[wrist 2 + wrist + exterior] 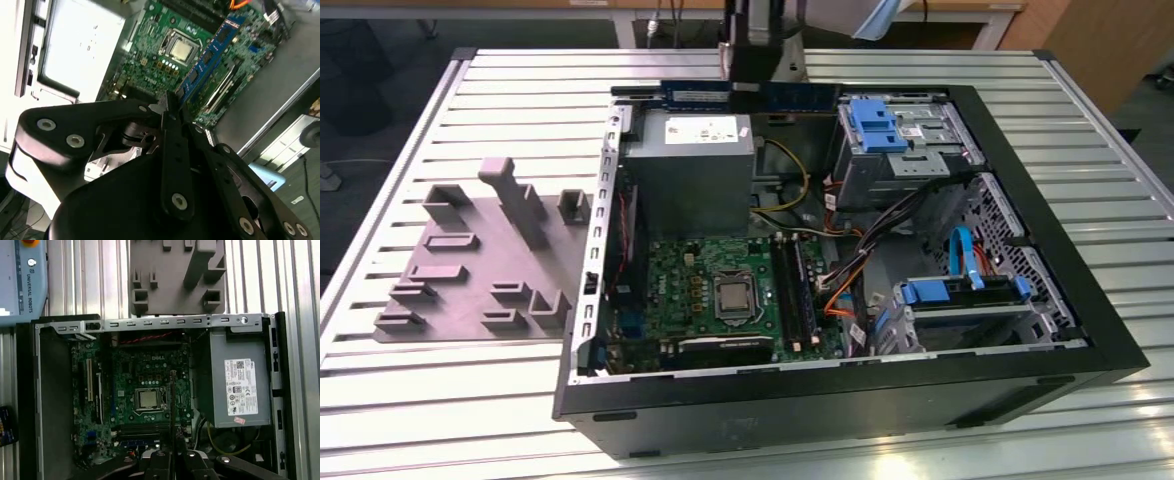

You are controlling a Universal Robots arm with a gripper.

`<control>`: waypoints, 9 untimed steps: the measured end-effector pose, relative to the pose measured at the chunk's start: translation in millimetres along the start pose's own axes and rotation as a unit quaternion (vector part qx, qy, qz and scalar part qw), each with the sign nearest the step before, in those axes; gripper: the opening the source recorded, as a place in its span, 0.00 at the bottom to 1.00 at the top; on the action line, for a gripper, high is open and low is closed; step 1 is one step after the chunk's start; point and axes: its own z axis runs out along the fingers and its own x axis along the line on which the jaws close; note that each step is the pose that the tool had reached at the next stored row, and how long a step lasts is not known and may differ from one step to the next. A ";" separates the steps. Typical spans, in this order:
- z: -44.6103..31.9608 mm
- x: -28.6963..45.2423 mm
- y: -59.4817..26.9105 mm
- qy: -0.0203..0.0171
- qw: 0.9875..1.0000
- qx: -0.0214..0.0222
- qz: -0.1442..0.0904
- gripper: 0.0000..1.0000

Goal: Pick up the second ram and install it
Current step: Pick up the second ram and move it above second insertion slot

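Gripper [172, 111] on thin blue second ram [212, 52]

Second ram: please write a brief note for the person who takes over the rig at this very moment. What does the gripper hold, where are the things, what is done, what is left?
Gripper: shut on the second ram.
Second ram: in the air, held level in the exterior view, at the far rim of the open computer case, beyond the grey power supply.
Done: the pick-up.
Left: the ram is not yet seated in a slot of the green motherboard.
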 end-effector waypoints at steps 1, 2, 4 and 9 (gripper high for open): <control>-0.2 -0.3 -4.4 0.000 1.000 0.000 0.000 0.14; -0.3 -0.6 -8.8 0.000 1.000 0.000 0.000 0.14; 0.9 -0.8 -12.3 0.000 1.000 0.002 0.000 0.14; 6.6 -1.1 -18.4 0.001 1.000 0.008 0.000 0.14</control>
